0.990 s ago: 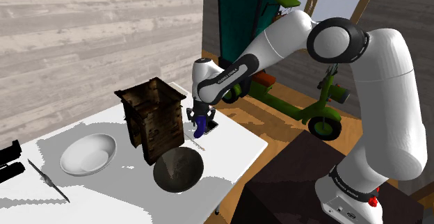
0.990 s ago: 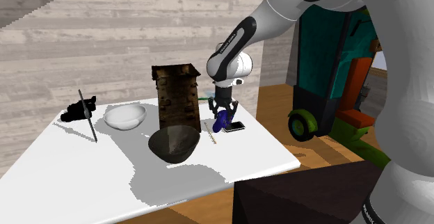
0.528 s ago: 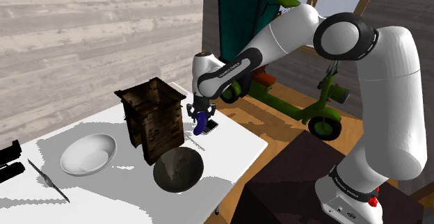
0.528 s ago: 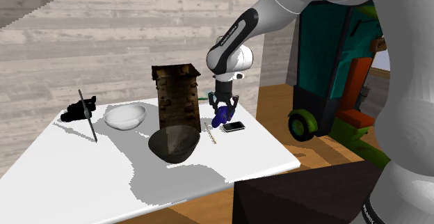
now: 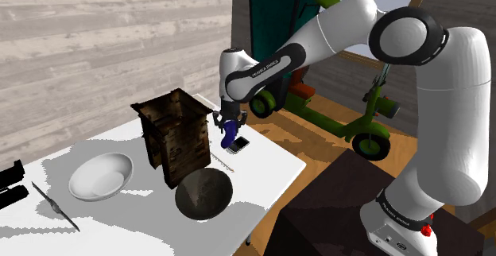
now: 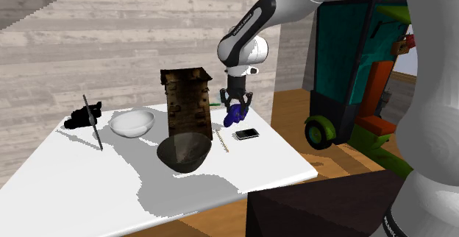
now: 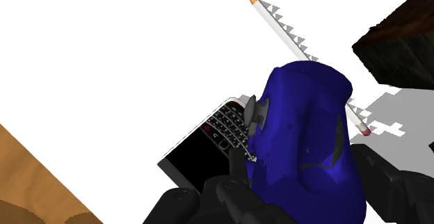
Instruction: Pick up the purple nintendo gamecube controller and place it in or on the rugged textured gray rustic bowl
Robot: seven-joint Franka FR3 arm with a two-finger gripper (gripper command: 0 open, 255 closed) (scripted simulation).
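The purple-blue game controller [image 5: 229, 127] [image 6: 234, 112] [image 7: 306, 139] hangs in the air above the white table [image 5: 270, 163], clasped between the black fingers of my gripper [image 5: 228, 122] [image 6: 235, 109] [image 7: 306, 195]. The dark gray rough bowl [image 5: 203, 193] [image 6: 184, 151] rests upright on the table, nearer the front edge, toward the shoulder view's lower left of the gripper. Below the controller a black keypad phone [image 7: 209, 142] [image 5: 236, 144] [image 6: 246, 133] lies flat on the table.
A dark wooden crate [image 5: 176, 133] [image 6: 187, 103] stands right beside the gripper. A pencil [image 7: 299, 49] [image 6: 223, 141] lies between crate and phone. A white bowl [image 5: 100, 175], a thin rod [image 5: 54, 205] and a black object [image 5: 9, 181] sit further along. Scooter [image 5: 342, 127] beyond the table edge.
The gripper has risen with the controller held in it, lifting it clear of the table and off the phone, which now lies exposed.
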